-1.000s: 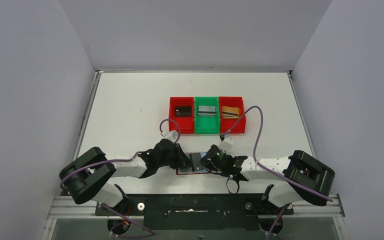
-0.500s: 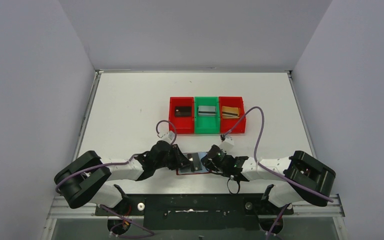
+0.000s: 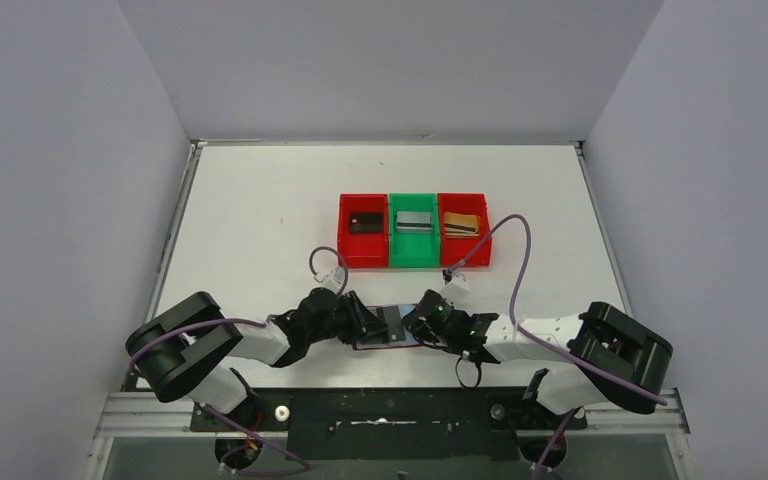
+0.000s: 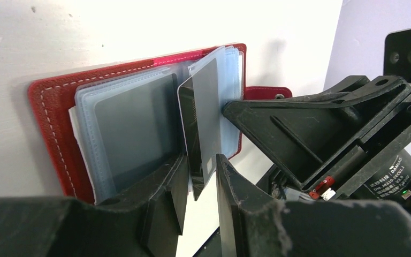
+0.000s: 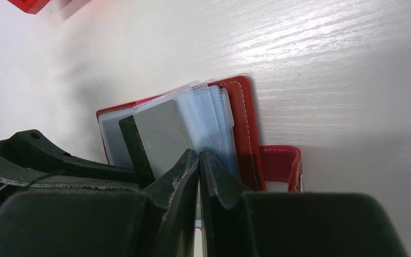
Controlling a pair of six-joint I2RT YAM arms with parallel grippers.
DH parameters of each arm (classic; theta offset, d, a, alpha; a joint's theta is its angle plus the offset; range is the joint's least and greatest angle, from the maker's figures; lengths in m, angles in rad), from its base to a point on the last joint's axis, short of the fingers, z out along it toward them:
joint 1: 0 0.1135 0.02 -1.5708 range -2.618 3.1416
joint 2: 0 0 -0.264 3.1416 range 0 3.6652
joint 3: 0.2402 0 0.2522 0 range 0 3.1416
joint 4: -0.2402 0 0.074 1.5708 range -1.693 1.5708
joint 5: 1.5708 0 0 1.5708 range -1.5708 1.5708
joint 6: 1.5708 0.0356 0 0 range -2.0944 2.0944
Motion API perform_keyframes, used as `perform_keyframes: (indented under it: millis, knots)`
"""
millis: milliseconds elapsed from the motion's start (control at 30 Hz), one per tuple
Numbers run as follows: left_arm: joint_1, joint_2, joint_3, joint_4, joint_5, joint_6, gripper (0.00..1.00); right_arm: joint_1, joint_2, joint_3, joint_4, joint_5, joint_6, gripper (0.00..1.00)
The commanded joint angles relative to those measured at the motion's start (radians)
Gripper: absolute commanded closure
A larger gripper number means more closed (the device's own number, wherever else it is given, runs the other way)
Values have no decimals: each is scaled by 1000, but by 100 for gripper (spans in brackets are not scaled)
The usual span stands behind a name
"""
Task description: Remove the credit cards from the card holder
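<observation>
Left gripper [image 4: 199, 160] sits slightly apart around one credit card's edge, right gripper [image 5: 198, 158] pinched shut, both reaching in low over the card holder [image 4: 48, 101].

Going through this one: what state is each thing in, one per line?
left gripper: open, astride one card's edge.
right gripper: shut, tip against sleeves.
card holder: open, flat on table.
grey card: partly out of its sleeve.
black strip: bare edge of the same card.
bins: each holds cards.
</observation>
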Motion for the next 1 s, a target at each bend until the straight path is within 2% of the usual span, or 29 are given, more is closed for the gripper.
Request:
perform_keyframes:
  millis: [0, 233, 500, 767, 967]
  knots:
    - [3, 21, -14, 151, 5, -45, 75, -8, 7, -40, -99, -6, -15, 93]
    - [3, 38, -21, 175, -3, -54, 77, -9, 6, -45, -93, -8, -15, 93]
    - [4, 73, -35, 237, 4, -70, 88, -12, 3, -49, -93, -10, -15, 93]
    - [7, 38, -57, 209, -4, -53, 100, -13, -8, -58, -96, -9, -7, 93]
    - [16, -10, -81, 164, -25, -44, 100, -15, -13, -61, -94, -10, -11, 93]
